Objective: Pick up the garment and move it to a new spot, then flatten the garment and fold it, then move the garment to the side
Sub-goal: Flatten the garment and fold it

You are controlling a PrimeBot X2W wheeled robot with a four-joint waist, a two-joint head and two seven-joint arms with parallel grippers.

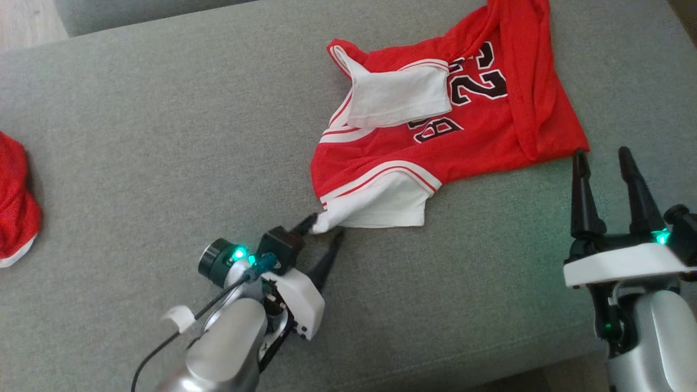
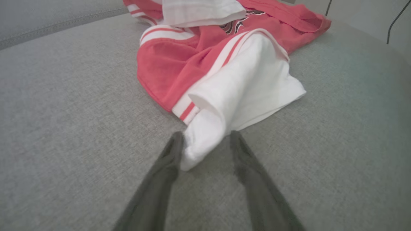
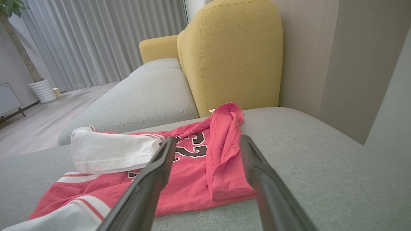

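Arm (image 1: 228, 343) (left) stretched forward, tool (image 1: 326, 225) low, fingers (image 1: 329, 256) straddling garment (image 1: 484, 147) sleeve (image 1: 381, 204) tip

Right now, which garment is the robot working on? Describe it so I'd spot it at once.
On the grey cushion, look to its far right. There lies a red jersey with white sleeves, one tip lying in the open left pincer. Unlike the red garment at the left, it bears a black 23.

Left gripper (image 2: 206, 134) has its jaws spread, low over the grey cushion (image 2: 64, 112). The tip of a white sleeve (image 2: 247, 86) lies between the fingers, touching the one on the view's left. Behind it, a red jersey (image 2: 167, 64) with white stripes lies crumpled.
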